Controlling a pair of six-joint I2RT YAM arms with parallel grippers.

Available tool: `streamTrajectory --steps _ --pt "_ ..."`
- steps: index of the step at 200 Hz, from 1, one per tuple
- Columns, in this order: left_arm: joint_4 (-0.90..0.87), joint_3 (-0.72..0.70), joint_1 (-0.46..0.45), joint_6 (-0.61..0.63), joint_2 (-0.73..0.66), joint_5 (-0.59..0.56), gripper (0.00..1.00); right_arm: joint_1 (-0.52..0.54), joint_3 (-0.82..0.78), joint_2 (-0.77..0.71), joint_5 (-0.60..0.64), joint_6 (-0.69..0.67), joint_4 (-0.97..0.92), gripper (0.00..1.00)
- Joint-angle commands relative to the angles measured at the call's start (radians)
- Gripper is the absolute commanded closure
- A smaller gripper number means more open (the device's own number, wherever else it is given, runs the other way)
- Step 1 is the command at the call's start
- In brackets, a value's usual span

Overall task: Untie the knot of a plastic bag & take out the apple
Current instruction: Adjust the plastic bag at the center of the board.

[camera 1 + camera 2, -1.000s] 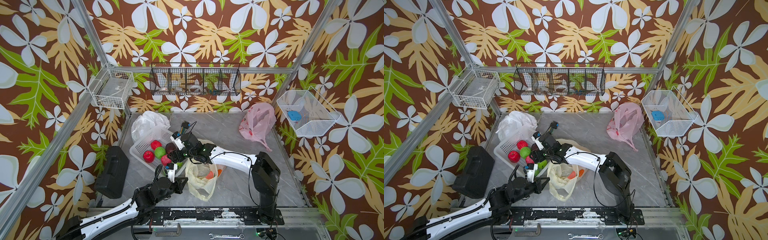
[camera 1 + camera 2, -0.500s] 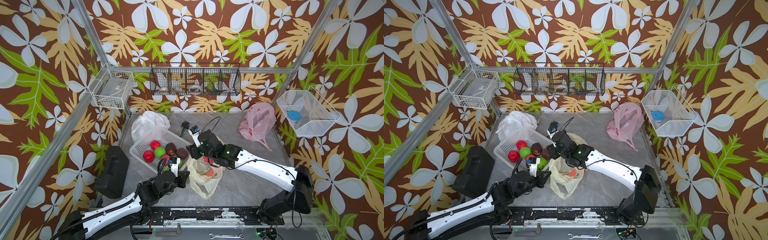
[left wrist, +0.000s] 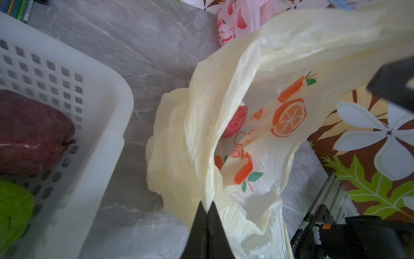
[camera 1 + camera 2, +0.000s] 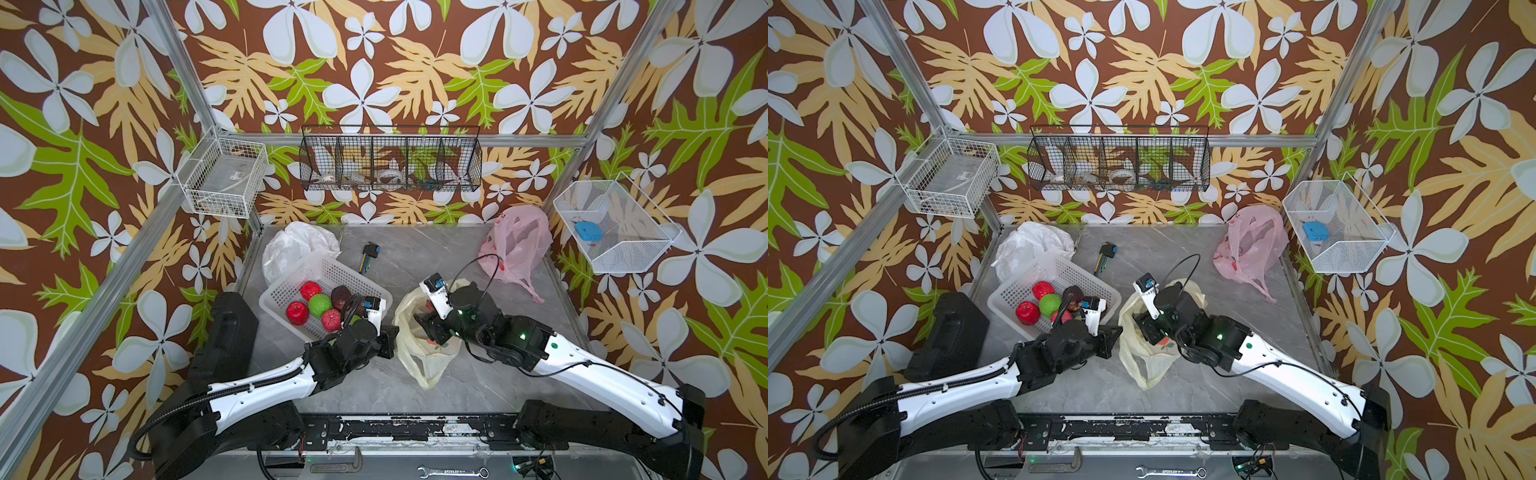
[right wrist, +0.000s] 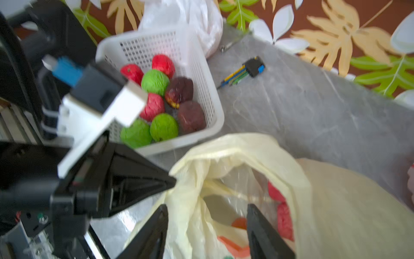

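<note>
Grey tabletop (image 4: pixel 415 257) | yellow bag (image 3: pixel 291 44) open (orange prints) | red apple (image 3: pixel 235 121) seemingly inside

text: none legible | yellow bag (image 3: pixel 291 49): orange-fruit prints, one red emblem (too blurred to read)

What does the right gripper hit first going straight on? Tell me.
Most likely the film of the yellow bag: the right gripper, jaws open, points into its open mouth. The red apple lies inside beyond, a little off line; depth is unclear.

Crinkly plastic bag (image 3: pixel 246 56), perforated plastic basket (image 3: pixel 107 101), smooth marbled table (image 3: pixel 134 44).
</note>
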Motion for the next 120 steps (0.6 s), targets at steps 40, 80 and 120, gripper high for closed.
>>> streamTrajectory --steps 40,80,120 --pt "0.061 0.129 0.002 0.071 0.223 0.176 0.94 -0.001 -0.243 -0.363 0.021 0.259 -0.041 0.28" --pt "0.058 0.181 0.000 0.097 0.281 0.185 1.00 -0.001 -0.282 -0.565 -0.030 0.324 -0.149 0.26" --pt "0.000 0.226 0.001 0.138 0.292 0.099 1.00 -0.001 -0.244 -0.619 -0.040 0.368 -0.226 0.24"
